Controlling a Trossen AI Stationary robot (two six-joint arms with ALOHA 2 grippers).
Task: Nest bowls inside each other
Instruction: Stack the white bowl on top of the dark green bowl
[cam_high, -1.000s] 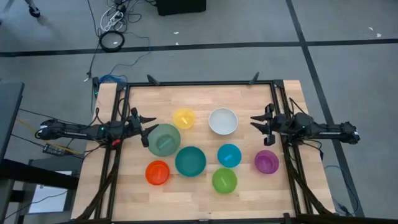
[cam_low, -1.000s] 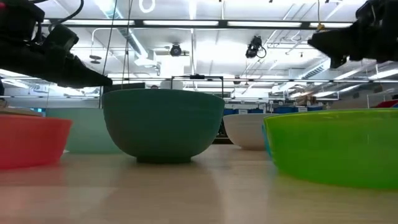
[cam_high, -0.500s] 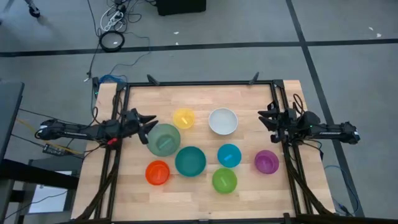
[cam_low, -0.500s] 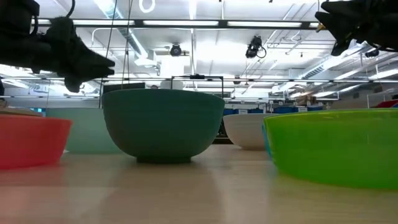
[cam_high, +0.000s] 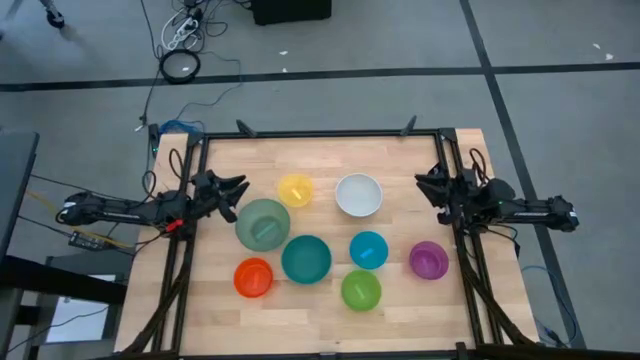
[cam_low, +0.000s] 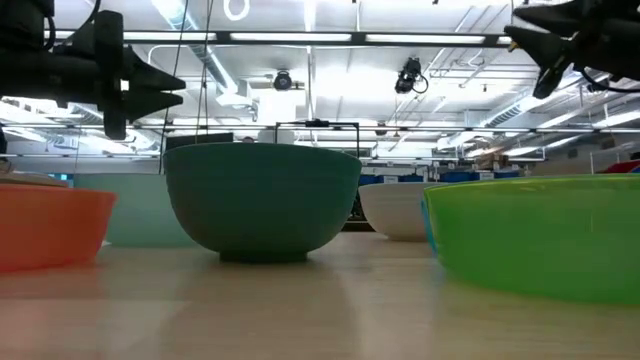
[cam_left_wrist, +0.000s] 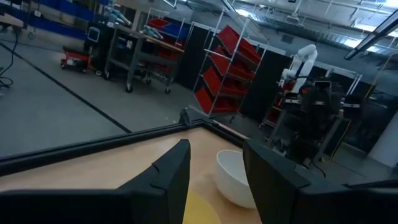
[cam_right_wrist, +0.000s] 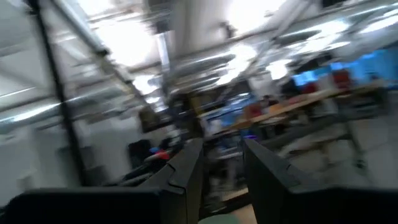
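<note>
Eight bowls sit apart on the tabletop (cam_high: 400, 160), none nested: from the sage green bowl (cam_high: 263, 224) down to the purple bowl (cam_high: 428, 260). Left tool (cam_high: 232, 190) hangs wide beside sage; right tool (cam_high: 427, 188) empty, partly parted. Next, likely, lifting teal bowl (cam_high: 306, 259) into sage.

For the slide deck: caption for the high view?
Eight bowls spread on the table, none nested; both arms wait at the sides.

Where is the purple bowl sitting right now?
In the high view the purple bowl stands alone near the table's right edge, right of the blue bowl and just below the right gripper, with nothing nested in it.
</note>
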